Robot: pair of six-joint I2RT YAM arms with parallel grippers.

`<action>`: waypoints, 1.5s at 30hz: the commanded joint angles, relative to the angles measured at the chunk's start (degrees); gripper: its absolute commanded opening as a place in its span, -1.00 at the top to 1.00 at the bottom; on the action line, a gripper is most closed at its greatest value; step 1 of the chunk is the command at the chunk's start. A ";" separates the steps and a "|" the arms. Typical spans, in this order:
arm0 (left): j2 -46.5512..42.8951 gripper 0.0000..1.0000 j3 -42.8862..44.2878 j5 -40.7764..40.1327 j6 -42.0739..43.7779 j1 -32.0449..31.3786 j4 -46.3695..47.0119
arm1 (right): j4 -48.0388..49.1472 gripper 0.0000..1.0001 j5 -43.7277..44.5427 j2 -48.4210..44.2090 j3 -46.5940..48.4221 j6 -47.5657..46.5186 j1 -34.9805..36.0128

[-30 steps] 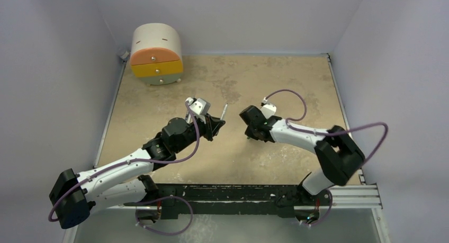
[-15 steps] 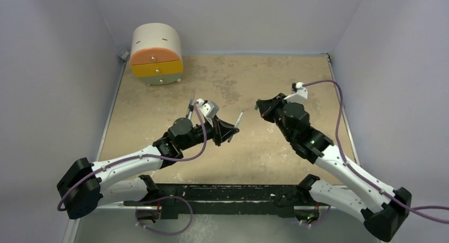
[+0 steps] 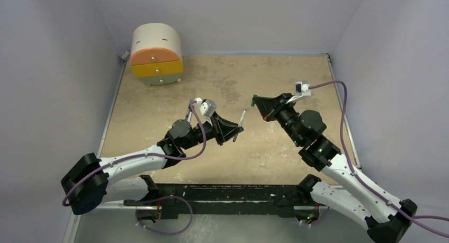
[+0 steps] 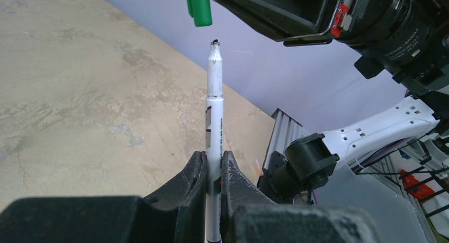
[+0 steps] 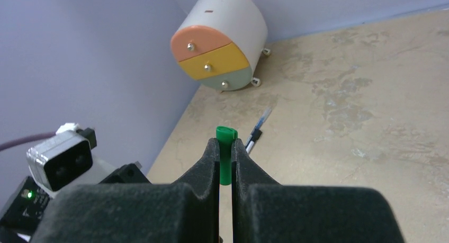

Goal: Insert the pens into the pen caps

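Observation:
My left gripper (image 3: 233, 128) is shut on a white pen (image 3: 241, 118) and holds it above the table, tip pointing at the right gripper. In the left wrist view the pen (image 4: 214, 110) stands up from my gripper (image 4: 213, 163), its tip just below the green cap (image 4: 198, 7), with a small gap between them. My right gripper (image 3: 259, 101) is shut on the green cap (image 3: 253, 100). The cap (image 5: 226, 153) sticks out past the gripper (image 5: 226, 149). A second pen (image 5: 258, 129) lies on the table near the left arm. The black and whitish caps are out of view.
A round drawer unit (image 3: 156, 53) with orange, yellow and grey fronts stands at the back left corner; it also shows in the right wrist view (image 5: 219, 42). Walls close the table on three sides. The black rail (image 3: 238, 192) runs along the near edge.
The right arm has unfolded and swung its gripper with the green cap up and to the back. The left gripper has moved right with the pen, so tip and cap now face each other.

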 commanded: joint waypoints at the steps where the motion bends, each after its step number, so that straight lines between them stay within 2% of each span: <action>1: -0.18 1.00 1.72 1.69 -0.96 -0.41 4.52 | 7.57 1.00 -5.94 0.31 -0.31 -4.37 -0.13; 45: -1.93 1.00 3.21 0.27 -0.20 -0.51 2.06 | 11.77 1.00 -13.44 0.73 -1.92 -4.01 -0.19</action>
